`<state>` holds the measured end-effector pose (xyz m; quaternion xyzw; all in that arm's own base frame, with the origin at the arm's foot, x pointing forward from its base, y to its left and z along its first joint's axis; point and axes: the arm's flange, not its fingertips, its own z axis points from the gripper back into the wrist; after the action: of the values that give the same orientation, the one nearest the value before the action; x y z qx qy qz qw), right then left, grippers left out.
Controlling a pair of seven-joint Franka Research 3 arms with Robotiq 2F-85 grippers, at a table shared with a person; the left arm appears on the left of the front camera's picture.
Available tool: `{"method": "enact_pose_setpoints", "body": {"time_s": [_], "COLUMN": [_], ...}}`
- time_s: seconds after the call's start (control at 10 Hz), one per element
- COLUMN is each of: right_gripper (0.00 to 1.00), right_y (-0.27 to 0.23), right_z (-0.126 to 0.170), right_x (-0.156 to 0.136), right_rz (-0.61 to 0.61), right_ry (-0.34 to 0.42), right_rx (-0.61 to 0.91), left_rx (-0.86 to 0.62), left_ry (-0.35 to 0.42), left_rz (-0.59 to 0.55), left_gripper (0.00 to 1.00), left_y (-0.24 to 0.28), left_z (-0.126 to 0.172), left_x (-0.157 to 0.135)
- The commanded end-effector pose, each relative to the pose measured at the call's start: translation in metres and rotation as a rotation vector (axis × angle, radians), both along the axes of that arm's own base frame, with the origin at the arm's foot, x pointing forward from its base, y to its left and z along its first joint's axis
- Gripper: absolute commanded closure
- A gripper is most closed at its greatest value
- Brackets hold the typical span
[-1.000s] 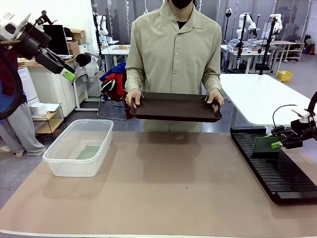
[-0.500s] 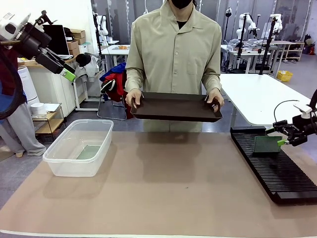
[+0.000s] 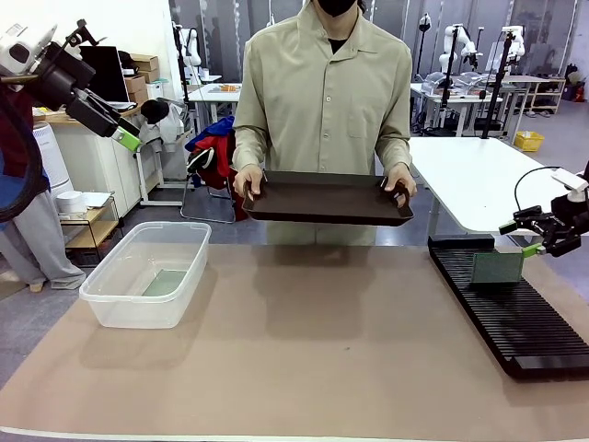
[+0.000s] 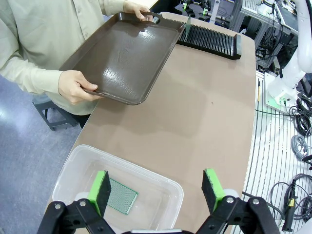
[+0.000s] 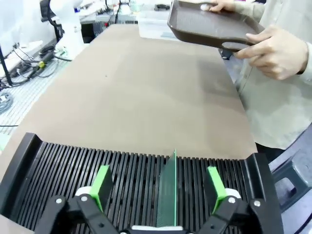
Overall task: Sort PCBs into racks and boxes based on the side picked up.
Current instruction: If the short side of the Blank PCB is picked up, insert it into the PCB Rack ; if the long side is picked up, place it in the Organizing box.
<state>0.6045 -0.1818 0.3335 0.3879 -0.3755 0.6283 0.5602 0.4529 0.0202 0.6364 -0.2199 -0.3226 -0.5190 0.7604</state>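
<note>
While one PCB point(image 3: 497, 270) stands on edge in the rack point(image 3: 515, 318) at right, the right gripper point(image 3: 543, 241) hovers just above it, jaws spread, gripping nothing. At upper left the left gripper point(image 3: 124, 138) hangs wide open — the other PCB point(image 4: 121, 195) lies flat in the clear box point(image 3: 120, 296), bare mat between.

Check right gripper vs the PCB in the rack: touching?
Apart. Right wrist view: the PCB stands on edge in the rack, midway between the right gripper's open green pads, clear gap either side.

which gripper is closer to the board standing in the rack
Right. The right gripper hovers open just above the board in the rack; the left gripper is high above the tub.
</note>
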Motion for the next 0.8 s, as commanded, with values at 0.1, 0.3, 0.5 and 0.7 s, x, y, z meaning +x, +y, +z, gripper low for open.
{"method": "enact_pose_setpoints", "body": {"time_s": [0.1, 0.3, 0.5, 0.7], "right_gripper": [0.00, 0.00, 0.00, 0.00], "right_y": [-0.001, -0.001, -0.001, 0.008], "right_z": [-0.008, -0.008, -0.008, 0.006], "right_x": [0.004, 0.004, 0.004, -0.012], "right_rz": [0.004, 0.004, 0.004, -0.035], "right_ry": [0.004, 0.004, 0.004, -0.014], "right_rx": [0.015, 0.015, 0.015, -0.027], "left_rx": [0.003, 0.003, 0.003, 0.003], "left_ry": [-0.003, -0.003, -0.003, -0.003], "left_rz": [-0.014, -0.014, -0.014, -0.014], "left_gripper": [0.00, 0.00, 0.00, 0.00], "left_y": [0.000, 0.000, 0.000, 0.000], "left_z": [-0.002, -0.002, -0.002, -0.002], "left_x": [-0.001, -0.001, -0.001, -0.001]}}
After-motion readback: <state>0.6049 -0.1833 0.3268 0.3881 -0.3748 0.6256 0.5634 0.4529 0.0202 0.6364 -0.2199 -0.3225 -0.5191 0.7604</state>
